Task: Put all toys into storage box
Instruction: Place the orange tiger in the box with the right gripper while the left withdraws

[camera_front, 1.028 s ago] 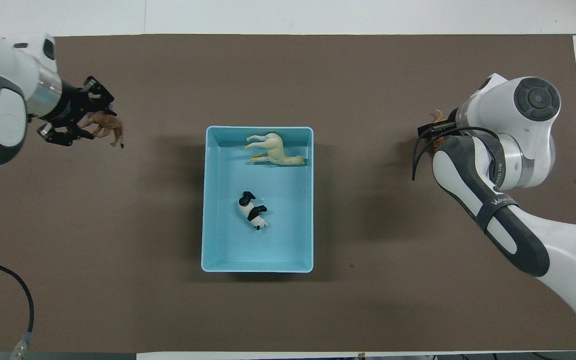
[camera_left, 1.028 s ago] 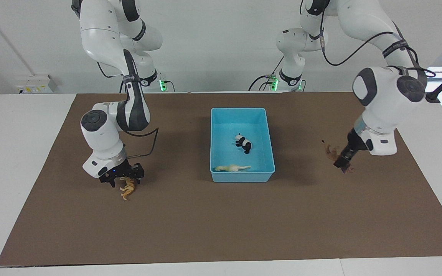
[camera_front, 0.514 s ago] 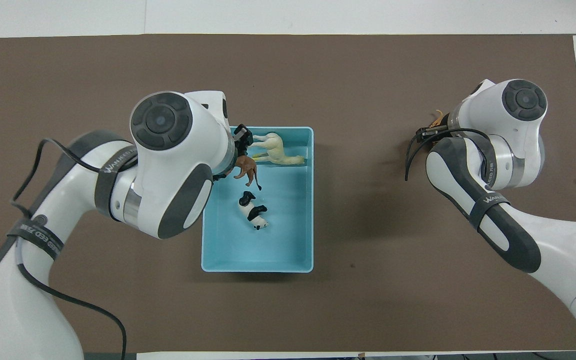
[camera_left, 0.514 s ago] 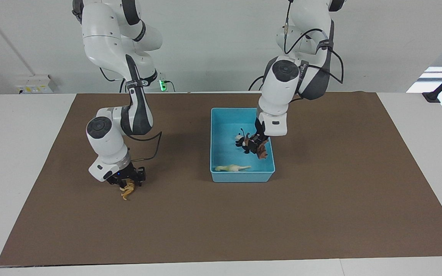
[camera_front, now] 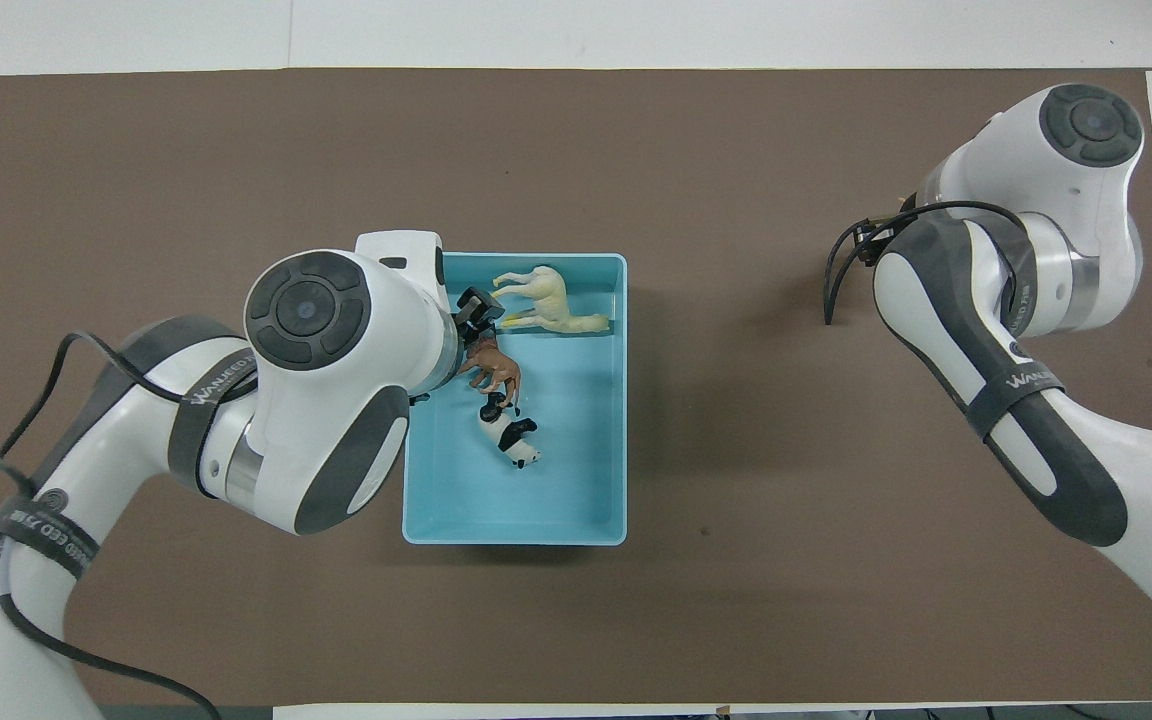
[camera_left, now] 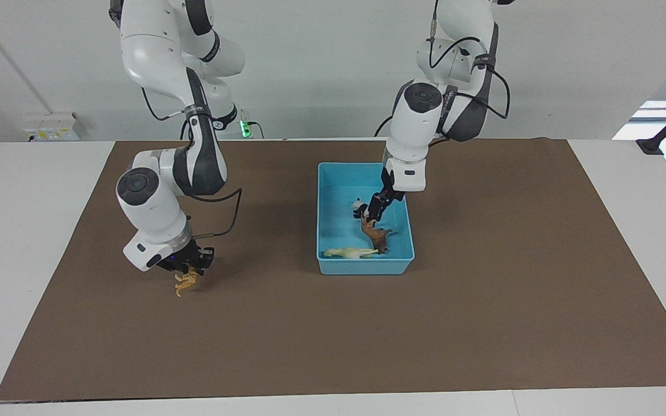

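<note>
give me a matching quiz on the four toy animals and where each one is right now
1 cream llama
2 panda
3 brown lion
4 orange tiger

a outside the storage box, at the right pincer
b in the box, between two other toys
c in the box, along its wall farthest from the robots
d in the box, nearest the robots of the three there

Pairs: 1-c, 2-d, 3-b, 4-a

Left gripper lowered and parted, right gripper raised, clamped, wrist tilted
</note>
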`<action>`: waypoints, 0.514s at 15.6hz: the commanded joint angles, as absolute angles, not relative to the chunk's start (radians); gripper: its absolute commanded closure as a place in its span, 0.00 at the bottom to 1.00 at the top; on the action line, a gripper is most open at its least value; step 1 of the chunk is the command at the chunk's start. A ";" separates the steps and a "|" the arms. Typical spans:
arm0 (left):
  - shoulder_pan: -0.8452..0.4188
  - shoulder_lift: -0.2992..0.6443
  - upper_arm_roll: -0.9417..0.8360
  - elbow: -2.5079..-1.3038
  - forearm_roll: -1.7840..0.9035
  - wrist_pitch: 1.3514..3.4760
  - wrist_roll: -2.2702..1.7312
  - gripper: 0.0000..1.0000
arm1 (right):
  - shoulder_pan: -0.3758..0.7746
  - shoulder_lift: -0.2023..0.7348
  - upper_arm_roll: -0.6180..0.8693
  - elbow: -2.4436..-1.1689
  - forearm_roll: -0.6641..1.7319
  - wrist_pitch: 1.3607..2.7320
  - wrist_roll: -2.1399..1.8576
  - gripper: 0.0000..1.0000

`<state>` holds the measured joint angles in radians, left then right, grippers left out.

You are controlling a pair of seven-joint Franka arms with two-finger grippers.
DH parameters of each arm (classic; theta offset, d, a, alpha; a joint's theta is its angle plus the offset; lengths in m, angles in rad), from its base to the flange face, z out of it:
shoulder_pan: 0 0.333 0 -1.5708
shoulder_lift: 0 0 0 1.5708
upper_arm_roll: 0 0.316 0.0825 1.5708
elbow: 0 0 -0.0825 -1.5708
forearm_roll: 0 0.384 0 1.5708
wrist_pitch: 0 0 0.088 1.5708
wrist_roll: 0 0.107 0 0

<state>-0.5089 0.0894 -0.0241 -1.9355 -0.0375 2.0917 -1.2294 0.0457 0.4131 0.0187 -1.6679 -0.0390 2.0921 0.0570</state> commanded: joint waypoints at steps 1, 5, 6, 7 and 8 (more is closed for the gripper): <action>-0.386 -0.061 -0.020 -1.924 -0.041 1.929 -1.070 0.00 | 0.082 0.387 0.028 -1.599 -0.035 2.007 0.179 1.00; -0.184 -0.114 -0.017 -1.830 -0.043 1.716 -0.699 0.00 | 0.282 0.388 0.026 -1.485 -0.051 1.852 0.521 1.00; -0.143 -0.106 -0.017 -1.797 -0.041 1.668 -0.593 0.00 | 0.329 0.390 0.026 -1.480 -0.048 1.853 0.588 1.00; -0.114 -0.101 -0.017 -1.775 -0.040 1.637 -0.499 0.00 | 0.360 0.388 0.028 -1.479 -0.040 1.855 0.642 1.00; -0.092 -0.095 -0.017 -1.770 -0.037 1.626 -0.400 0.00 | 0.394 0.388 0.028 -1.477 -0.040 1.859 0.685 1.00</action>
